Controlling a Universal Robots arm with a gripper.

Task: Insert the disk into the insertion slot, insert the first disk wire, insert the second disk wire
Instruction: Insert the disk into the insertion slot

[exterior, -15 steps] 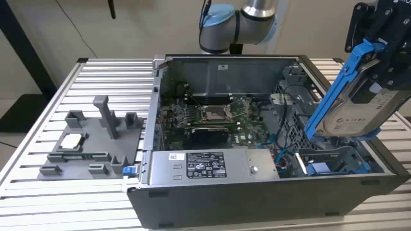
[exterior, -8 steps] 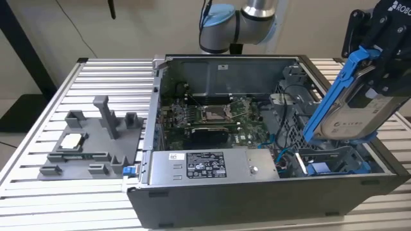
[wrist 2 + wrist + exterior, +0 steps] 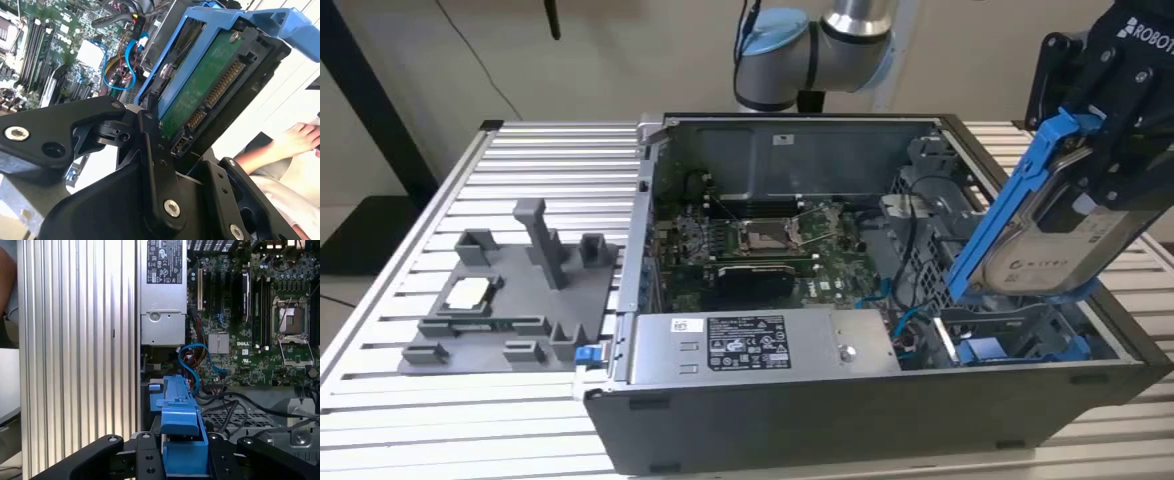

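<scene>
At the exterior view's right, the tool (image 3: pixel 1101 150) is closed on the upper end of the disk (image 3: pixel 1061 240), which hangs steeply tilted, its lower end near the insertion slot (image 3: pixel 1014 348) inside the open computer case (image 3: pixel 854 430).

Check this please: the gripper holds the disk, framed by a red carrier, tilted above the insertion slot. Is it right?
Not quite: in the exterior view the carrier is bright blue, not red. The gripper does hold the disk tilted above the insertion slot.
</scene>
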